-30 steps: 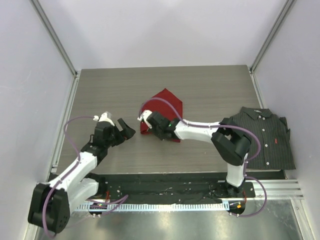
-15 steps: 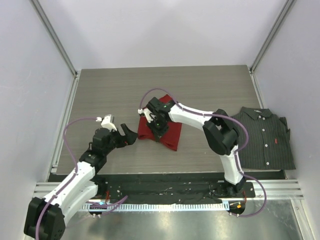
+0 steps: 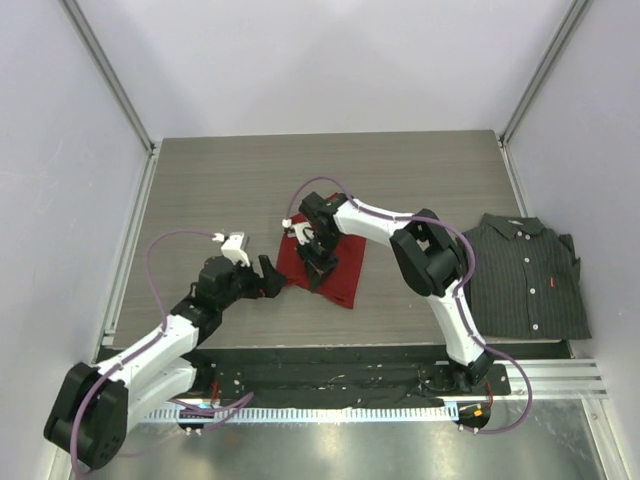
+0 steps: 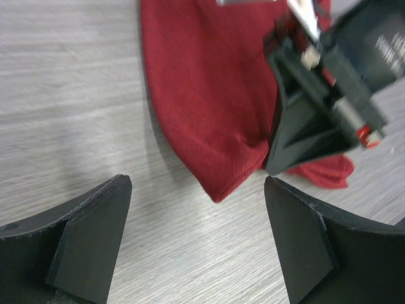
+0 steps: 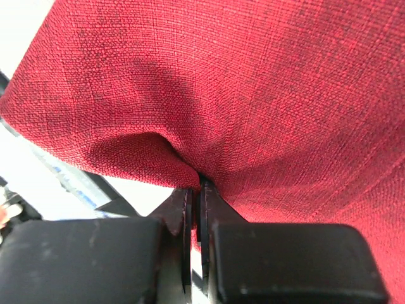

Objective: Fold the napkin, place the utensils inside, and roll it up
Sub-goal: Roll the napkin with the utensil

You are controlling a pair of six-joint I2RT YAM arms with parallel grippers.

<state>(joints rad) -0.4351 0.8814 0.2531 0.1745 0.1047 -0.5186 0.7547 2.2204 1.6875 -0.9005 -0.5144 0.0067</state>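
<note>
Right gripper (image 5: 195, 183) jaws pinched all but shut on a fold of the napkin (image 5: 253, 82), cloth bunching into a ridge at the tips. Left gripper (image 4: 196, 240) jaws wide apart, holding nothing, low over the table (image 3: 220, 190), the napkin's near corner just ahead of them and untouched. Napkin lies mid-table, partly folded, well apart from the striped shirt (image 3: 525, 270) at the right edge; judged light, limp and coarse-woven, so it will sag rather than slip, best taken at a corner or hem, pinching both layers
</note>
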